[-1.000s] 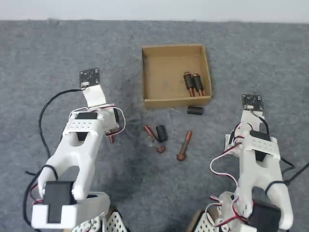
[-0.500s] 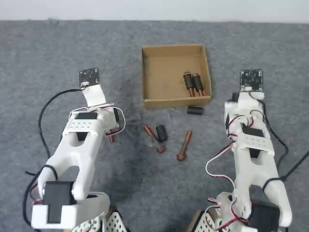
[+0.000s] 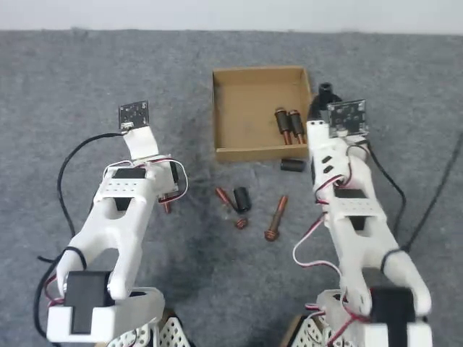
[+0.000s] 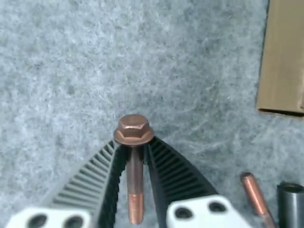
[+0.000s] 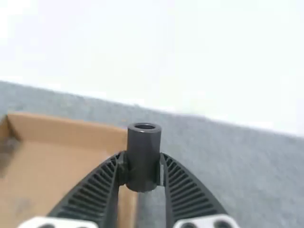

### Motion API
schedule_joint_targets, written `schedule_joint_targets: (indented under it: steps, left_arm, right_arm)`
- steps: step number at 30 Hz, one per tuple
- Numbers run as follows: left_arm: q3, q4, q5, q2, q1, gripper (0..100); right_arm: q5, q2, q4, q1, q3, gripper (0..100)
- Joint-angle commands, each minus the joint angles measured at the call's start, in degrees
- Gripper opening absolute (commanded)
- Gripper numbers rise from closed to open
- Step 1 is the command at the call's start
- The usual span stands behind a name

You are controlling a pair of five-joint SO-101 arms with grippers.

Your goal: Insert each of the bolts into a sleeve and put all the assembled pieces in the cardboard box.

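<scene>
1. The left gripper (image 4: 134,146) is clamping a copper bolt (image 4: 135,176) by the shank. The hexagonal head is poking out past the fingertips and the plain end is pointing back toward the wrist. In the high view this gripper is hanging at about 9 o'clock from the loose parts.
2. In the middle of the grey mat (image 3: 87,72), a slanted bolt (image 3: 229,206) is lying against or just beside a black sleeve (image 3: 241,198); I cannot tell whether they are touching. A second bolt (image 3: 275,217) is resting near them at 3 o'clock.
3. At 12 o'clock from that cluster, the cardboard box (image 3: 260,152) is holding two assembled pieces (image 3: 283,123) side by side near its right wall. A spare sleeve (image 3: 292,165) is lying just outside the front wall.
4. The right gripper (image 5: 142,166) is pinching a dark sleeve (image 5: 144,147), with the open bore facing outward beyond the fingertips. In the high view it is hovering at 3 o'clock from the box, just beside the right wall.
5. As I judge it, the third assembly is getting under way, with each arm carrying its half.
6. The next move is calling for the arms to meet over the mat with shank and bore lined up. Since the bolt's free end is sitting back between the fingers, the angle is likely needing care.
</scene>
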Motion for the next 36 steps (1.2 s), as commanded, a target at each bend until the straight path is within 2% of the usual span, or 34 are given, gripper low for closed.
schedule_joint_targets:
  steps: [1, 9, 19, 27, 36]
  left_arm:
    - [-0.4, -1.7, 0.4, -1.2, -0.4, 1]
    - [-0.4, -1.8, 0.4, -1.2, -0.4, 1]
    - [-0.4, -1.8, 0.4, -1.2, -0.2, 1]
    - [-0.4, -1.8, 0.4, -1.2, -0.2, 1]
    - [-0.4, -1.8, 0.4, -1.2, -0.2, 1]
  right_arm:
    - [0.2, 4.8, -14.4, -2.9, -1.7, 0.7]
    - [0.2, 19.6, -40.9, -9.0, -0.4, 0.7]
    - [0.3, 20.8, -65.2, -19.8, 16.6, 0.7]
    - [0.3, 20.7, -73.1, -28.4, 28.3, 0.7]
    - [-4.0, 20.4, -73.3, -31.1, 32.8, 0.6]
